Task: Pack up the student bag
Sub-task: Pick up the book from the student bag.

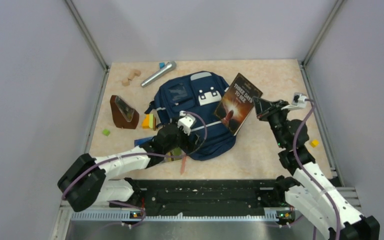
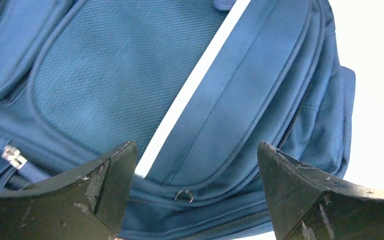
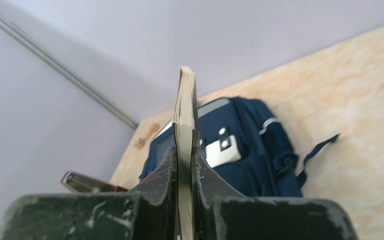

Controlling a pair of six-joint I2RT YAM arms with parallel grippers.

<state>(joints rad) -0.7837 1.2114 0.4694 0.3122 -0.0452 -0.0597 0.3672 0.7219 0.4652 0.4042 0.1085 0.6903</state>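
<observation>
On the counter [image 1: 270, 145], about the middle and slightly left: the student bag [image 1: 195, 115], lying flat, front face up. Appears zipped shut from overhead, with no mouth showing, hence a risk of merely shoving it across the counter if pressed with anything before a zip is run open. Likely also to slide or bunch under a one-sided pull on a zip, with nothing pinning it down.

To the right of the bag, raised off the counter and tilted: a book [image 1: 238, 102], dark cover facing up, overlapping the bag's right side in the overhead view. Touching the bag or not: cannot tell. Pinched near one edge only, between the closed fingers of the right tool [image 1: 257, 105]. Seen edge-on from the right wrist, clamped between both pads. Risk of pivoting or slipping out of so narrow a hold, and of pages fanning or bending on contact with the fabric.

Over the bag's near end: the left tool [image 2: 195, 150], spread wide, gripping nothing, hovering close above the fabric by a small metal zip ring [image 2: 184, 195]. Risk of closing on cloth instead of so small a ring.

Orientation of the bag: long axis near to far, roughly straight. White-patch pocket [image 1: 209, 95] toward the far end, rounded end toward the near edge, a dark strap showing at the left side. Top versus bottom end: not clear.
</observation>
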